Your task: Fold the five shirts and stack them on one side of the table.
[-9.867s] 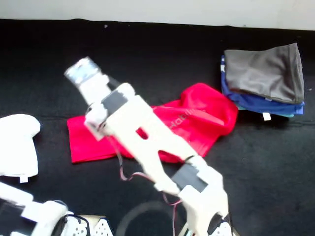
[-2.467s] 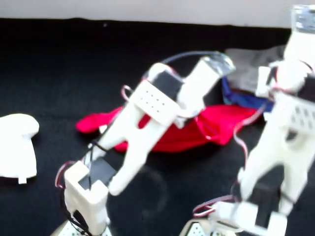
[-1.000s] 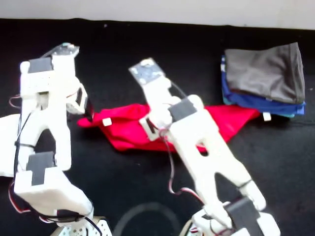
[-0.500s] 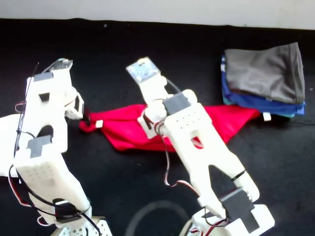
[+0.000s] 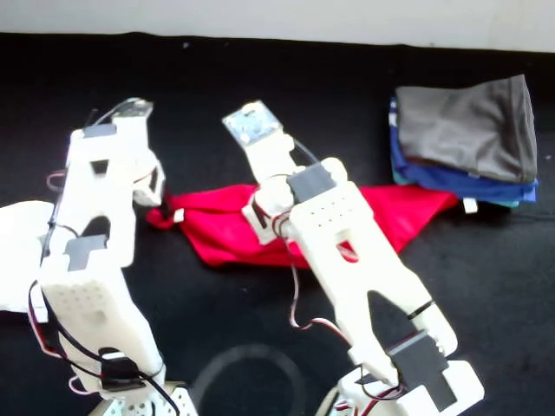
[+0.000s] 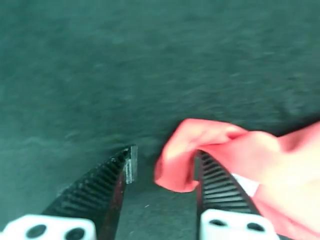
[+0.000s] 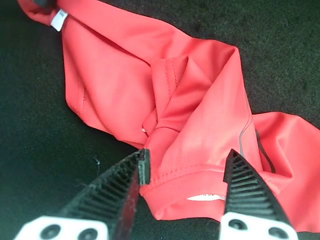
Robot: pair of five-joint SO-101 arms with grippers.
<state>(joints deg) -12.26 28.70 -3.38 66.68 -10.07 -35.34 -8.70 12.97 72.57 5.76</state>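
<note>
Lit brightly and evenly from overhead in the high view. Blown out to flat white along the wall strip (image 5: 277,17) at 12 o'clock and on the white shirt (image 5: 17,247) at 9 o'clock, with hardly any fold shading. Only thin, soft shadow beneath the red shirt (image 5: 221,238) near centre and the stack of folded shirts (image 5: 460,139) at 2 o'clock. Sunk to near-uniform dark across the black table cover (image 5: 260,104). Dimmer and flatter in the left wrist view; stronger, with gentle shading in the folds, in the right wrist view.
</note>
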